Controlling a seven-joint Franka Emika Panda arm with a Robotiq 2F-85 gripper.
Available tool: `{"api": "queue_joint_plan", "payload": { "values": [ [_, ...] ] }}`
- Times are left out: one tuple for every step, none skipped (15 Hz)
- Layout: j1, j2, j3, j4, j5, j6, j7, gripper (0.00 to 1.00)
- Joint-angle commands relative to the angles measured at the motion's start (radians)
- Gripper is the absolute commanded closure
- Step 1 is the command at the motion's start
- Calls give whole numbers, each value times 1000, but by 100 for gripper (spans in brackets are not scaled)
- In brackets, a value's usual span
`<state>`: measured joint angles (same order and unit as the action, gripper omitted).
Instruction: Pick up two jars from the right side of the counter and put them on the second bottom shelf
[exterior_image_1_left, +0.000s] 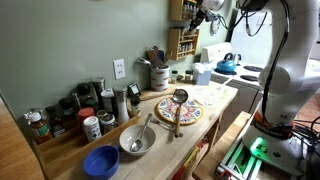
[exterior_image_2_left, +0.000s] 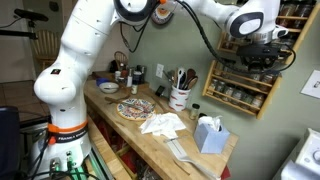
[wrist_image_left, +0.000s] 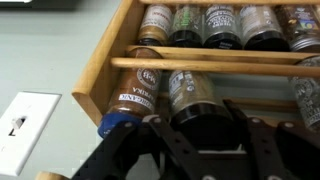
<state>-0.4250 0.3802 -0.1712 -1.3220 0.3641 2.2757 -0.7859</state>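
Observation:
My gripper (wrist_image_left: 195, 128) is up at the brown wooden spice rack (wrist_image_left: 200, 63) on the wall, which shows in both exterior views (exterior_image_1_left: 186, 38) (exterior_image_2_left: 243, 78). Its fingers are shut on a black-lidded spice jar (wrist_image_left: 188, 92) that stands in a tier behind the rail, beside a blue-lidded paprika jar (wrist_image_left: 135, 95). The tier below holds several dark-lidded jars (wrist_image_left: 220, 25). In both exterior views the gripper (exterior_image_1_left: 198, 20) (exterior_image_2_left: 257, 58) is against the rack front. I cannot tell which tier it is. The light-wood counter (exterior_image_1_left: 215, 97) (exterior_image_2_left: 150, 140) lies below.
Several jars (exterior_image_1_left: 70, 110) crowd one end of the counter. A blue bowl (exterior_image_1_left: 101, 161), a white bowl (exterior_image_1_left: 137, 139), a patterned plate (exterior_image_1_left: 180, 110) with a ladle, a utensil crock (exterior_image_2_left: 180, 96), crumpled paper (exterior_image_2_left: 163, 124) and a tissue box (exterior_image_2_left: 209, 133) are on it. A kettle (exterior_image_1_left: 227, 65) sits on the white stove.

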Motion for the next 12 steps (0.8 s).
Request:
{"api": "queue_joint_plan", "payload": {
  "values": [
    [0,24,-13,30,-30,-54,20,33],
    [0,26,-13,32,-29,-59,20,20],
    [-1,25,-16,31,-31,-68,20,13],
    [-1,24,-20,32,-31,-79,22,7],
    [-1,23,-23,31,-30,-87,21,0],
    [-1,19,-27,30,-29,-95,24,0],
    [-2,13,-30,28,-29,-104,22,0],
    [-2,6,-33,25,-28,-126,24,0],
    [-2,-1,-36,22,-26,-146,24,0],
    [-2,-15,-39,13,-26,-179,26,0],
    [-2,-28,-41,6,-23,-215,25,0],
    [-4,-49,-40,-10,-14,-256,20,0]
  ]
}}
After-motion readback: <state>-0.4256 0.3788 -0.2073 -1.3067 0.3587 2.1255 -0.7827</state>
